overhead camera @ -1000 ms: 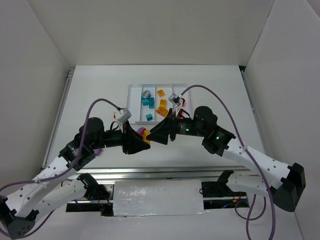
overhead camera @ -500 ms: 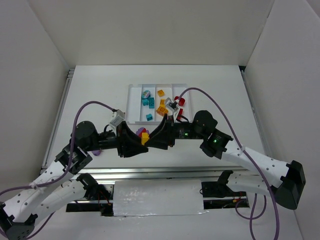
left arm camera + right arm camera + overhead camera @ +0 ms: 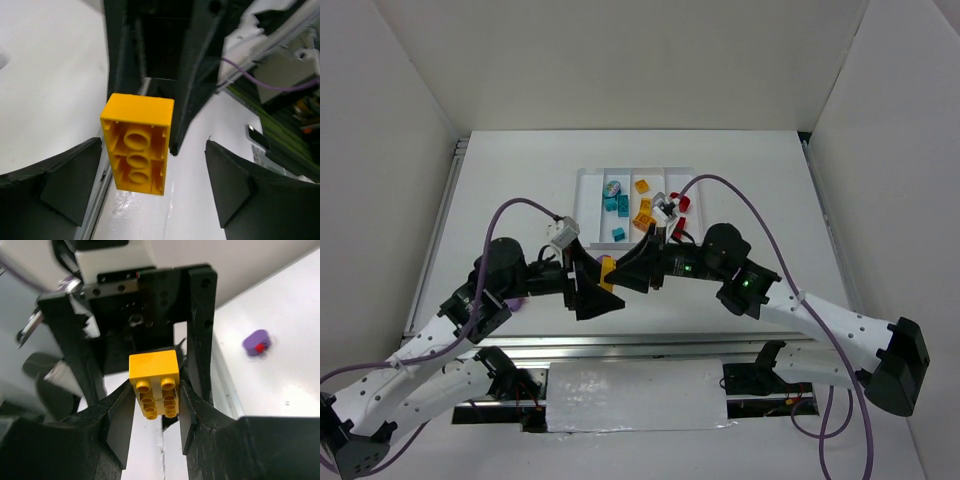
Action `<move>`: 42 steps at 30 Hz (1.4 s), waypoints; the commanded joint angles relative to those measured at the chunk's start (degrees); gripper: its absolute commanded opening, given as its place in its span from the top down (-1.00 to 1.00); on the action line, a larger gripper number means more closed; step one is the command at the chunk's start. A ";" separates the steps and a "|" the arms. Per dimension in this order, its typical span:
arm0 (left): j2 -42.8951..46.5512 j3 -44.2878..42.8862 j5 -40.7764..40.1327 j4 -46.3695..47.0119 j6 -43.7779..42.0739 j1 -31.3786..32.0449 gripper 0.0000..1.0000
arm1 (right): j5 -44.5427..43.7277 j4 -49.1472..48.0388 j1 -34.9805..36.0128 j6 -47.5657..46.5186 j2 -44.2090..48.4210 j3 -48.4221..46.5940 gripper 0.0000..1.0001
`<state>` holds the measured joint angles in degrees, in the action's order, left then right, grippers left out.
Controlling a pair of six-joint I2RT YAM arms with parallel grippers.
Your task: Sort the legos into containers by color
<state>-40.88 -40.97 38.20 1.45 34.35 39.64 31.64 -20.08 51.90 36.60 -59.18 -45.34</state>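
Right gripper (image 3: 155, 390) pinches a yellow-orange rectangular plastic lego brick (image 3: 154, 379) in mid-air; left gripper (image 3: 152, 146) gapes wide around it.
The brick is clamped by its long sides between the right fingers (image 3: 122, 415). Its studs face the right wrist camera and its hollow underside faces the left wrist camera. The left fingers (image 3: 70, 180) stand well apart on either side, not touching it. The brick hangs over the white table (image 3: 520, 180), between the table's near edge and the near edge of the shallow white plastic four-compartment tray (image 3: 582, 176). Tray from its left edge: second compartment has a round multicoloured piece (image 3: 612, 187) and teal bricks (image 3: 615, 204), third has orange bricks (image 3: 645, 210), rightmost has red bricks (image 3: 682, 201). A small purple rounded piece (image 3: 256, 342) with a red spot lies on the table, outside the tray.
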 commanded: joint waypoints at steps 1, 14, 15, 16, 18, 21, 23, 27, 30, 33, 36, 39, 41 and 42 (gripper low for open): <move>-0.69 -4.10 -9.66 -3.10 -0.86 0.44 -0.99 | -10.43 0.81 0.13 -1.79 -1.37 -1.41 1.00; -0.16 -16.95 -56.91 -40.99 -0.95 0.35 -0.99 | -57.21 30.95 -12.25 -0.29 -39.09 -28.97 1.00; -0.07 -17.04 -58.48 -42.31 -1.56 0.35 -0.99 | -57.65 32.45 -12.87 -1.87 -42.56 -37.10 1.00; 0.27 -17.12 -58.93 -43.63 -2.00 0.44 -0.99 | -58.00 35.34 -13.57 -2.49 -46.08 -40.84 1.00; 1.24 -16.34 -61.04 -46.18 -2.71 0.44 -0.99 | -58.44 37.73 -15.59 -4.34 -55.05 -51.91 1.00; 6.41 -13.62 -60.71 -44.54 -2.00 0.79 -0.99 | -60.63 44.84 -17.61 -6.27 -65.60 -66.24 1.00; 8.35 -11.77 -58.16 -41.01 -3.85 0.71 -0.99 | -61.87 50.21 -18.67 -7.50 -72.11 -75.31 1.00; 7.85 -11.76 -58.14 -41.35 -4.11 0.53 -0.99 | -63.98 52.35 -19.81 -8.38 -75.39 -78.16 1.00; 5.30 -11.85 -56.05 -40.92 -4.81 0.00 -0.99 | -63.45 48.39 -20.69 -9.26 -72.05 -71.22 0.98; 3.19 -12.20 -55.16 -41.09 -5.34 -0.88 -0.99 | -61.44 48.29 -21.40 -9.79 -70.64 -69.18 0.87; 3.00 -12.20 -54.54 -40.83 -5.52 -1.58 -0.99 | -59.15 49.34 -21.40 -11.37 -71.07 -69.44 -0.18; 3.96 -11.85 -54.19 -40.57 -5.43 -1.76 -0.99 | -58.01 50.22 -21.31 -11.82 -69.86 -69.53 -0.37; 4.41 -11.68 -53.93 -40.30 -5.52 -1.84 -0.99 | -57.83 50.31 -21.40 -11.55 -68.27 -68.92 -0.43; 4.50 -11.68 -53.84 -40.30 -5.61 -1.84 -0.99 | -57.48 50.48 -21.31 -11.38 -65.83 -68.13 -0.63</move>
<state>-37.45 -52.38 -16.45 -41.56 29.98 38.11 -26.30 29.65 30.33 25.76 -132.88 -113.86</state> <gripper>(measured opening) 0.994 0.787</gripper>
